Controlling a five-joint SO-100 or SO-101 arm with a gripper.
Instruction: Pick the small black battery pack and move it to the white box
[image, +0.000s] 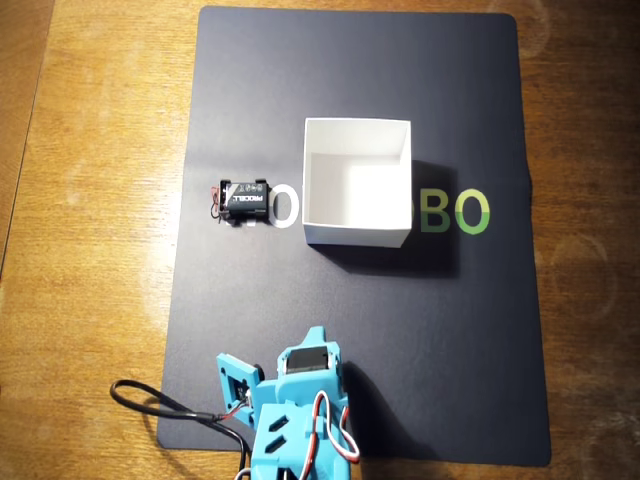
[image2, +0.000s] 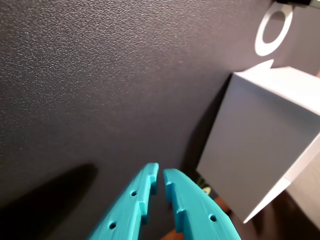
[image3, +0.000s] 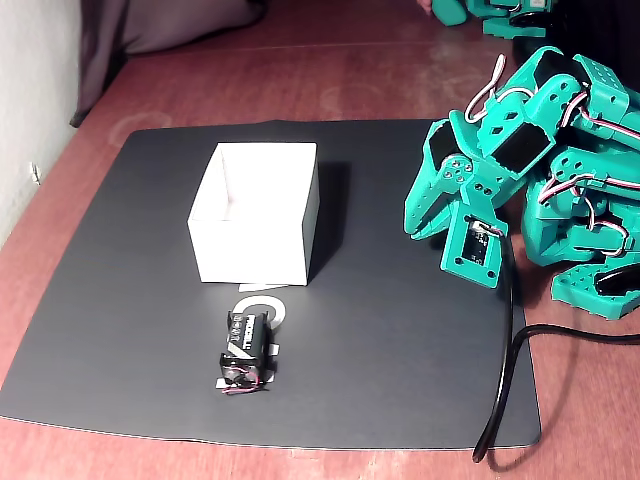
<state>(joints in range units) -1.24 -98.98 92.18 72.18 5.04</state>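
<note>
Black battery pack (image: 245, 201) lies on the dark mat (image: 450, 330), just left of the white box (image: 357, 182) in the overhead view. The gripper (image2: 161, 181), nearly pressed together and empty, hangs well away; reaching comes first, spreading over the pack.

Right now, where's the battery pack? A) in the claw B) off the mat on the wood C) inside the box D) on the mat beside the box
D: the battery pack lies on the black mat next to the white box, apart from it; the claw holds nothing.
</note>
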